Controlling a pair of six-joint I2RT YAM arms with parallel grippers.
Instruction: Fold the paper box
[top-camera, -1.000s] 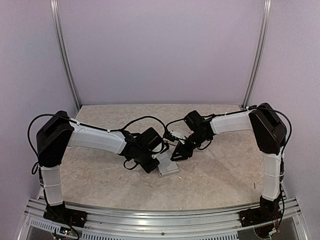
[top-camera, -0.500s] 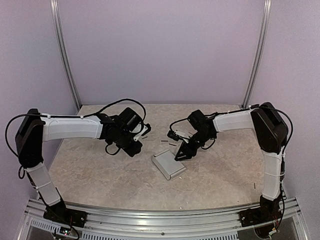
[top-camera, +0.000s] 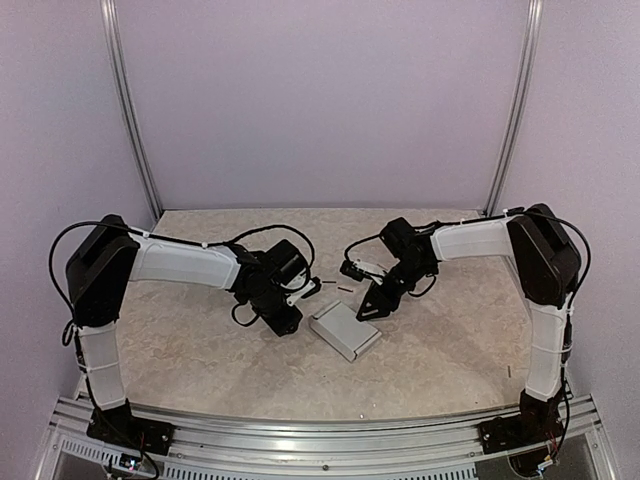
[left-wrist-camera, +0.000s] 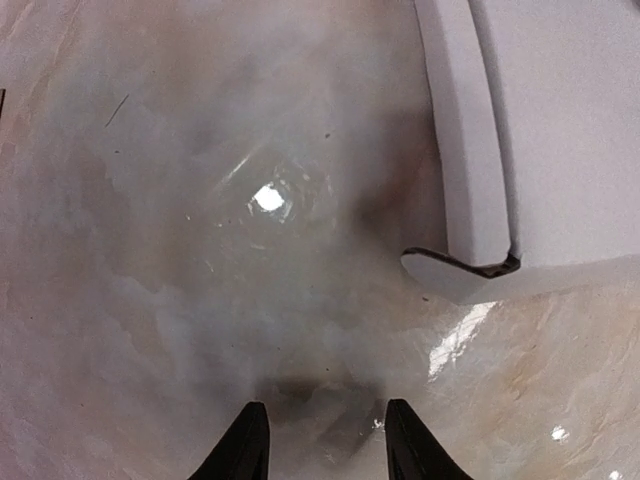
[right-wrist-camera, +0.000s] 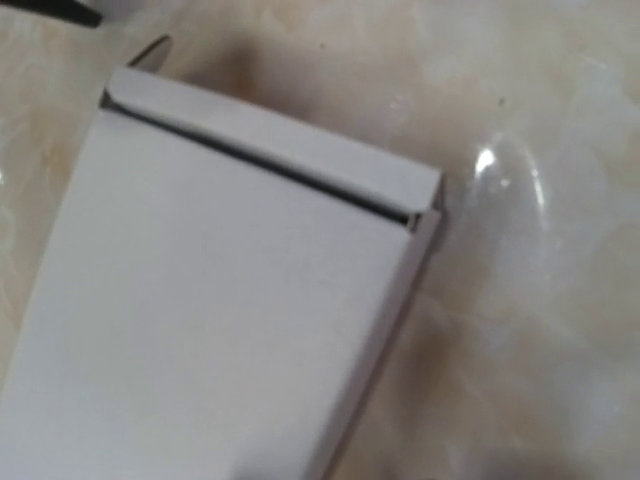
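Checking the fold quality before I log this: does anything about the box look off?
Yes. In the left wrist view, a rounded tab sticks out from the corner of the paper box instead of being tucked in. In the right wrist view, a dark gap runs along its end flap.

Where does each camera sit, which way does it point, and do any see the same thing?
Top external: fixed above and behind, looking down on the table; shows both arms and the paper box.
Left wrist: on the left arm, facing down at the table; its open jaws show at the bottom, the box's corner upper right.
Right wrist: on the right arm, close over the box; no jaws clearly show.
Shared: all three see the box.
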